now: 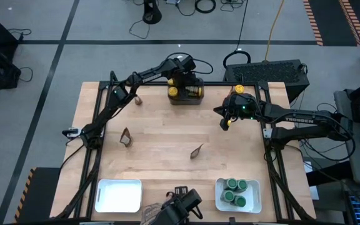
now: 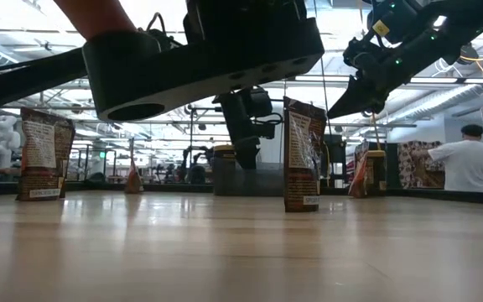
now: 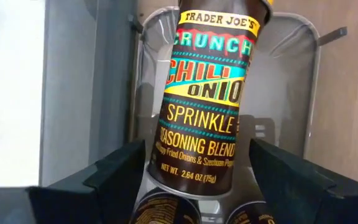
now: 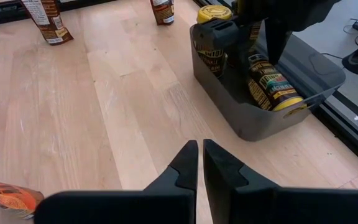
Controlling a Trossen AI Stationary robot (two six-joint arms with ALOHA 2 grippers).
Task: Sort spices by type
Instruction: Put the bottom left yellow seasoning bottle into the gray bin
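Note:
A dark grey bin (image 1: 184, 99) at the table's far edge holds yellow-lidded jars (image 4: 272, 82). My left gripper (image 3: 197, 155) reaches into it, part open around another yellow-lidded jar (image 3: 207, 93). My right gripper (image 4: 200, 155) hovers shut and empty over the table to the right of the bin (image 4: 253, 121). Four brown-orange packets stand on the wood (image 1: 126, 136) (image 1: 197, 150) (image 1: 137, 99). Several green-lidded jars (image 1: 236, 190) stand in the near right white tray. My left gripper has the yellow-lidded jar between its two open fingers (image 3: 120, 171), not yet pinched, at the lower part of the jar's body (image 3: 191, 171), coming slanting from above. The jar is tilted, lid end up, over the bin and above two other jars standing there.
A second white tray (image 1: 119, 195) sits at the near left. A dark camera mount (image 1: 180, 209) stands at the near edge. Bare wood lies between the packets and the trays. A person (image 2: 468, 164) stands in the room beyond the table.

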